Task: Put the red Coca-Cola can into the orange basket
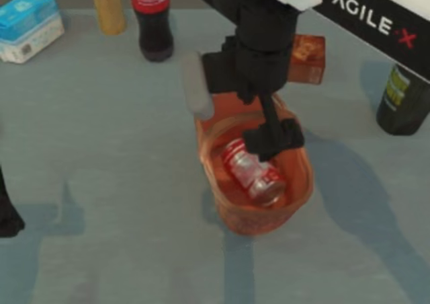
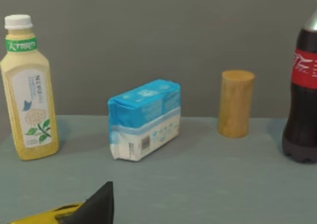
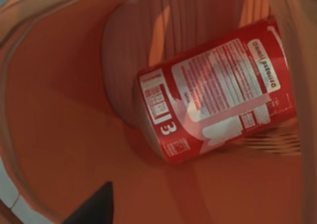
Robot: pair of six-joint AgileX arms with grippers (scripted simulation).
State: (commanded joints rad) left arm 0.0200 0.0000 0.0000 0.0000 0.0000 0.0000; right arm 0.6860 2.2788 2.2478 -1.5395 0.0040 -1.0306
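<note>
Lying on its side on the ribbed floor of the oval orange woven basket (image 1: 295, 196), the small red aluminium Coca-Cola can (image 1: 254, 171) shows its printed label to the top and right wrist views, just below the right gripper (image 1: 272, 142), whose finger spread I cannot tell, with the left arm parked at the table's left edge

Top view: camera above the tabletop (image 1: 101, 183), looking down on the whole working area, with the right arm reaching in from the upper right. Left wrist view: camera held low near the tabletop's left side, facing level across it toward the blue tissue pack (image 2: 144, 119), the wooden cylinder (image 2: 236, 103) and the cola bottle (image 2: 302, 95), all at middle range; the same three stand along the top view's upper edge. Right wrist view: camera very close, pointing down into the orange basket (image 3: 59, 110) at the red Coca-Cola can (image 3: 218, 90), the region at the top view's centre.
</note>
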